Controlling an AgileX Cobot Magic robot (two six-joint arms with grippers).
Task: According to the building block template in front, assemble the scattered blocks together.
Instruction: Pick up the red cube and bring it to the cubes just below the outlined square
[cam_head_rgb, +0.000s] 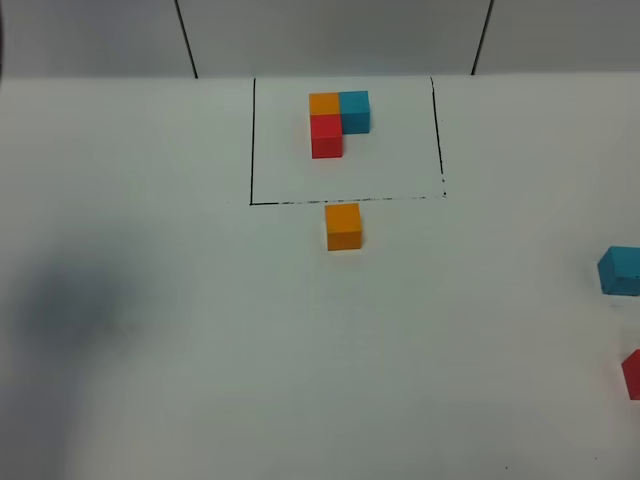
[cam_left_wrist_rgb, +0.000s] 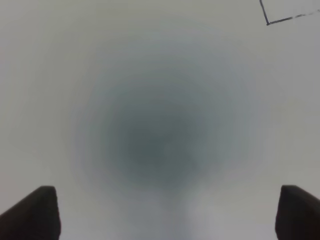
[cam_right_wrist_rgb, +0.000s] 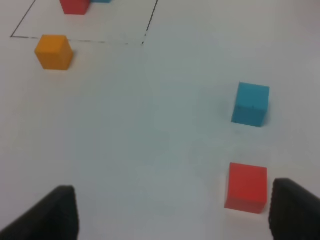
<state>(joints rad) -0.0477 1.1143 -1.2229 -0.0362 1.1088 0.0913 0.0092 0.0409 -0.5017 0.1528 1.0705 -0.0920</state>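
The template (cam_head_rgb: 338, 121) is an L of joined orange, cyan-blue and red cubes inside a black outline (cam_head_rgb: 252, 140) at the back of the table. A loose orange cube (cam_head_rgb: 343, 227) sits just in front of the outline; it also shows in the right wrist view (cam_right_wrist_rgb: 53, 51). A loose cyan-blue cube (cam_head_rgb: 620, 270) (cam_right_wrist_rgb: 250, 104) and a loose red cube (cam_head_rgb: 632, 374) (cam_right_wrist_rgb: 246, 187) lie at the right edge. My right gripper (cam_right_wrist_rgb: 172, 212) is open, with the red cube on the table well beyond the fingertips. My left gripper (cam_left_wrist_rgb: 170, 212) is open over bare table. Neither gripper shows in the exterior view.
The table is white. A soft grey shadow (cam_head_rgb: 65, 305) lies at the left. A corner of the black outline (cam_left_wrist_rgb: 267, 22) shows in the left wrist view. Two dark seams (cam_head_rgb: 186, 38) run down the back wall.
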